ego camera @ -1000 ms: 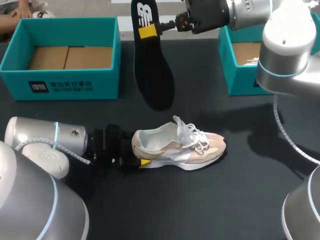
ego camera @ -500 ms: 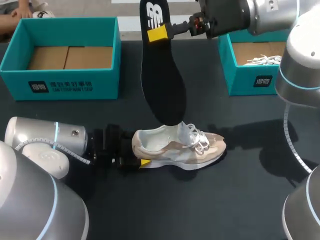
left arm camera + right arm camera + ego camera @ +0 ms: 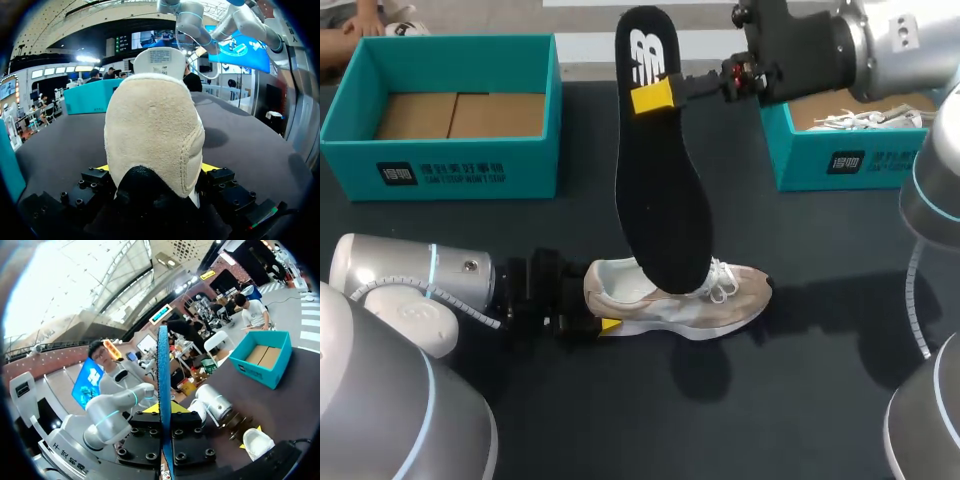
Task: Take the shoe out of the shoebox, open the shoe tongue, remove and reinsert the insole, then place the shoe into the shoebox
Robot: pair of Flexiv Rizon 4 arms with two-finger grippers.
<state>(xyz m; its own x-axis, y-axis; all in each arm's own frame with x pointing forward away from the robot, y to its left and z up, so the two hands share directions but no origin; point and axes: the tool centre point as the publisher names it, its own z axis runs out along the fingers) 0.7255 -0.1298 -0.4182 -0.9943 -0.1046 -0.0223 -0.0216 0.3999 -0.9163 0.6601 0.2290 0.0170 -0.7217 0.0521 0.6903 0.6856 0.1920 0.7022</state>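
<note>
Since the insole (image 3: 660,180) is basically a thin floppy foam sheet, it'll weigh next to nothing but bend and flap if you push on it, so pinching it up at the heel end like this looks like the sensible grab. The right gripper (image 3: 655,97) has its fingers closed flat on that heel end, and from the right wrist view you see the insole edge-on, squeezed between them. It hangs toe-down, with the tip still well above the shoe (image 3: 730,305); it's not actually inside yet. The shoe sits upright on its sole on the dark table (image 3: 820,400), toe pointing to the robot's right, with the left gripper (image 3: 156,172) clamped on the padded heel from both sides, which should keep it from sliding. My guess is the laces (image 3: 723,290) and tongue are what'll snag the soft toe end. There's an open shoebox (image 3: 440,150) well off at the far left and a second teal box (image 3: 820,160) at the far right, under the right arm.
</note>
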